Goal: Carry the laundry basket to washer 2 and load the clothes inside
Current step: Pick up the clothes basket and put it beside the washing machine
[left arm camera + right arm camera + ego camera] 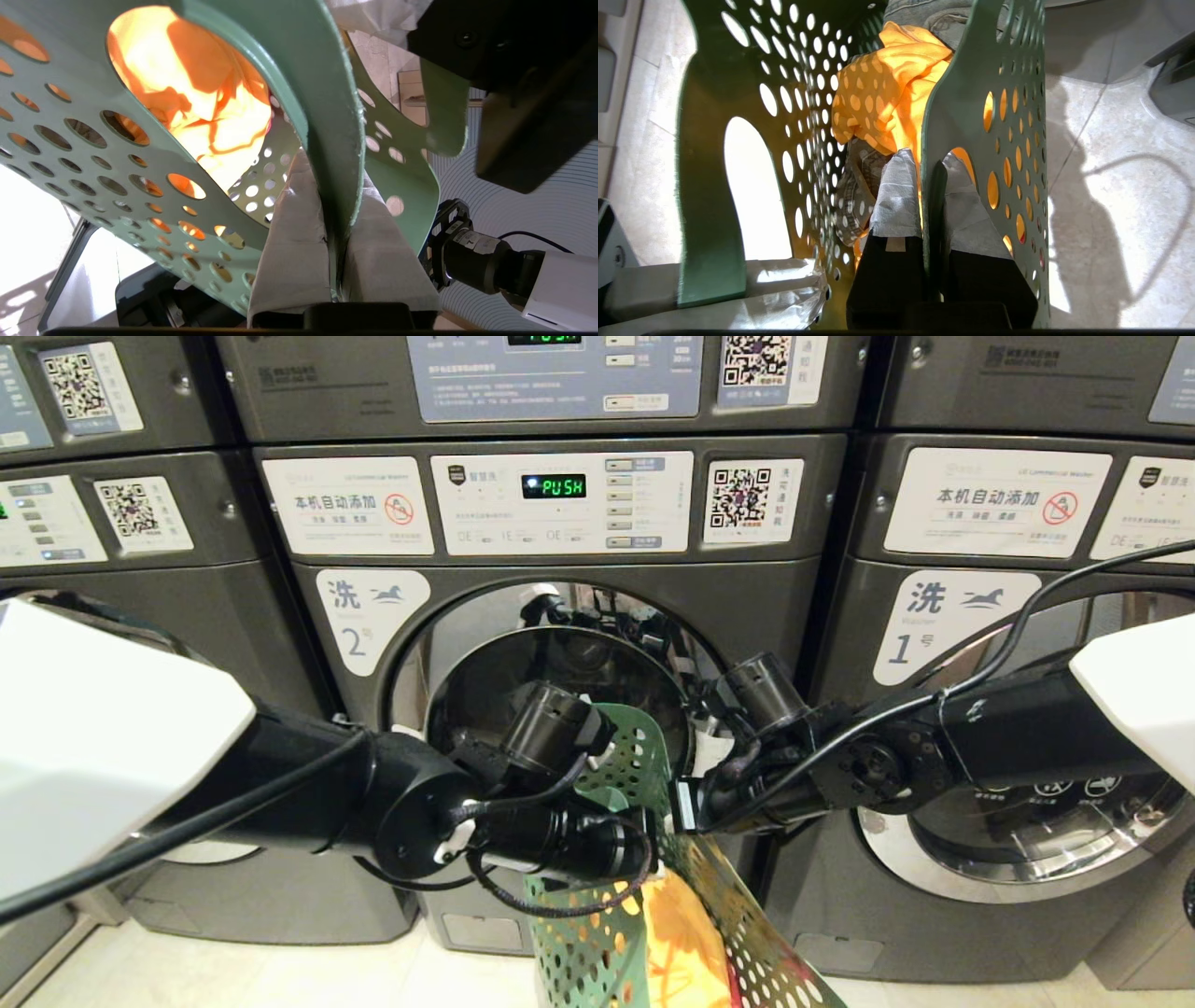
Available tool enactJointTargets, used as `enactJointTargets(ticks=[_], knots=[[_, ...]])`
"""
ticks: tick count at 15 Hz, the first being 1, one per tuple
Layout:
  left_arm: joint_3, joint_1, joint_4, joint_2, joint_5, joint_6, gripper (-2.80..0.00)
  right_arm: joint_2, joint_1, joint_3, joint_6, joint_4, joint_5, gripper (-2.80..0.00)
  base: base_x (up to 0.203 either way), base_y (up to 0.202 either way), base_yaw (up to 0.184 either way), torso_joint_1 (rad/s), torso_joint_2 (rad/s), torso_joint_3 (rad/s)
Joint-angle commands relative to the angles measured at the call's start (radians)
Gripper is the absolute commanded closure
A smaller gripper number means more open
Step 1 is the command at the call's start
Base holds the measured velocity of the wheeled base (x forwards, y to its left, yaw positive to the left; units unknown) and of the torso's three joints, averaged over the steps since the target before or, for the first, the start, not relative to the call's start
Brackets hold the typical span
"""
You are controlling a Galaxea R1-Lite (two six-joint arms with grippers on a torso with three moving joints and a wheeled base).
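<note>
Both jaws clamp the laundry basket [616, 756] rim, left gripper [334, 261] and right gripper [931, 196] on opposite walls, mouth tilted toward washer 2 [551, 691] ahead

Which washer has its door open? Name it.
None: washer 2, the middle one, is shut behind the laundry basket, and washer 1 beside it shows closed glass.

You cannot see the lower part of the laundry basket [607, 933]: the head view's edge at 6 o'clock cuts it. Both arms cover the lower half of the door of washer 2 [485, 644]. The orange cloth [887, 93] hides most of the jeans [924, 14] beneath.
</note>
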Motion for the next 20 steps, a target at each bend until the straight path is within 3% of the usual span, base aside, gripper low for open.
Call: enactJointTargets(ticks=[1,6,16,20], knots=[[-0.001,0.0,0.002,0.004,-0.001,-0.004,0.0,0.002,0.0,0.007,0.002,-0.001,0.001,0.0,0.0,0.0,0.0,0.0,0.0,0.0],[-0.001,0.0,0.002,0.01,0.0,-0.004,0.0,0.005,0.0,0.012,0.002,-0.001,0.001,0.0,0.0,0.0,0.0,0.0,0.0,0.0],[-0.004,0.0,0.0,0.019,0.003,0.001,0.0,0.002,0.0,0.019,0.002,-0.001,-0.005,0.0,-0.186,0.0,0.001,0.003,0.0,0.003],[-0.042,-0.01,-0.036,0.062,0.005,0.005,0.0,0.003,-0.011,0.021,0.001,-0.001,-0.064,0.0,-0.029,0.0,-0.001,-0.002,0.0,0.002]])
